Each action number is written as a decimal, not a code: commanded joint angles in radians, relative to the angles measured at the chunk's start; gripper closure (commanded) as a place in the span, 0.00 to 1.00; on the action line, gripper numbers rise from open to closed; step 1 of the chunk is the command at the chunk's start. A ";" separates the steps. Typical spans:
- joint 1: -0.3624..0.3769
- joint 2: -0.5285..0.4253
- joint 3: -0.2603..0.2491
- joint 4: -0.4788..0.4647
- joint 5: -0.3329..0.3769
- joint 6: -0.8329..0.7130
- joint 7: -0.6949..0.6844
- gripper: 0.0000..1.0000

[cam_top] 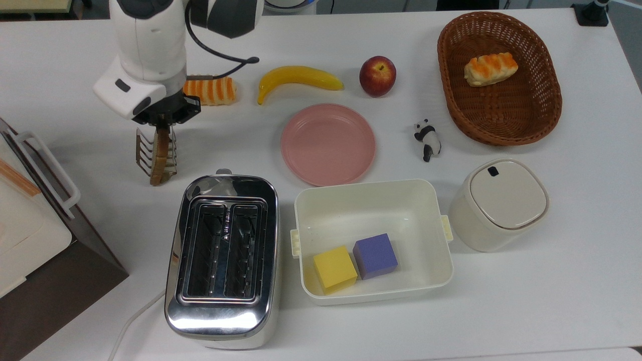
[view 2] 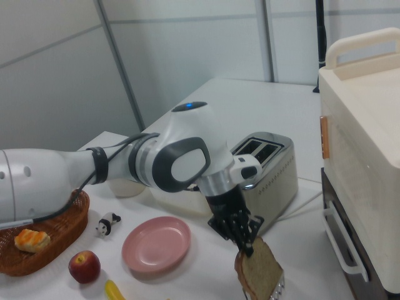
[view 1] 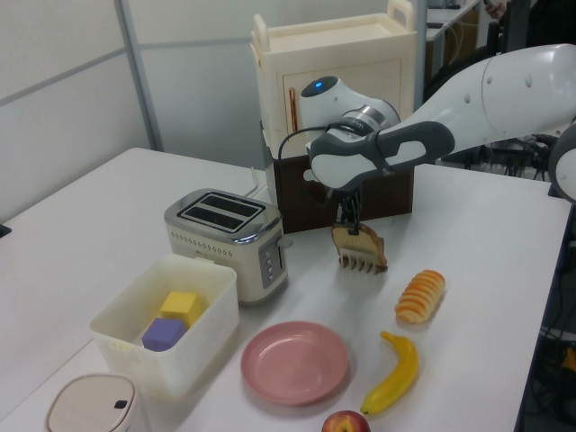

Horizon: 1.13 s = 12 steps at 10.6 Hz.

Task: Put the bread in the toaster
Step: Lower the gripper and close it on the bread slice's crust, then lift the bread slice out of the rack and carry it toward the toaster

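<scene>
Top view: bread [cam_top: 161, 154] upright in toast rack [cam_top: 150, 155], just above toaster [cam_top: 222, 259] on table [cam_top: 551, 281]. Tool [cam_top: 163, 125] directly over bread's top edge. Box [cam_top: 372, 239] at toaster's right, two cubes [cam_top: 356, 263] inside. Plate [cam_top: 328, 144] above box; basket [cam_top: 499, 77] far right, holding roll [cam_top: 490, 68].

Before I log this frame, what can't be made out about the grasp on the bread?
- How firmly the gripper has closed on the bread: the views show the fingers on its top edge, but not their force.
- The bread's lower edge and the toast rack under it: cut off by the right view's bottom edge.
- The toaster slots' depth: dark inside.
</scene>
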 commanded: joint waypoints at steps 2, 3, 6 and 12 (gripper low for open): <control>0.001 -0.136 -0.009 0.008 -0.001 0.005 -0.024 0.92; 0.001 -0.153 -0.011 0.021 0.002 0.005 -0.021 0.92; 0.002 -0.160 -0.014 0.118 0.134 0.003 0.050 0.92; 0.063 -0.136 -0.014 0.211 0.337 0.174 0.272 0.92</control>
